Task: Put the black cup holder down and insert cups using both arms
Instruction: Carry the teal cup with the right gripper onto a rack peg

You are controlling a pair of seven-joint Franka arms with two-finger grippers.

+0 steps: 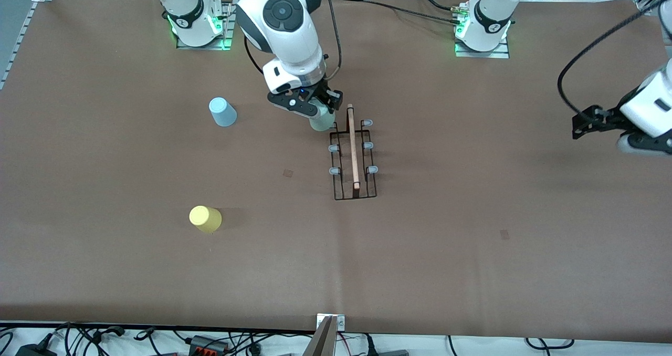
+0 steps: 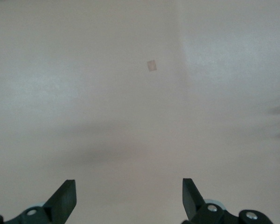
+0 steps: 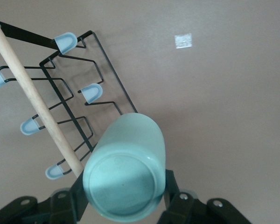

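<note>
Right end effector (image 1: 321,115): one green cup (image 1: 322,121); rack (image 1: 355,159): six prongs.

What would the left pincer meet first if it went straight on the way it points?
Probably only the bare table: the open left pincer shows nothing but brown surface ahead, though depth is unclear.

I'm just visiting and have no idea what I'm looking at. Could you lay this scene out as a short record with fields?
Rack: black cup holder standing mid-table, prongs bare
Right tool: shut on the green cup, at the rack's end farthest from the front camera
Left tool: open, empty, waiting over bare table at the left arm's end
Blue cup: on the table, toward the right arm's end
Yellow cup: on the table, nearer the front camera than the blue cup
</note>
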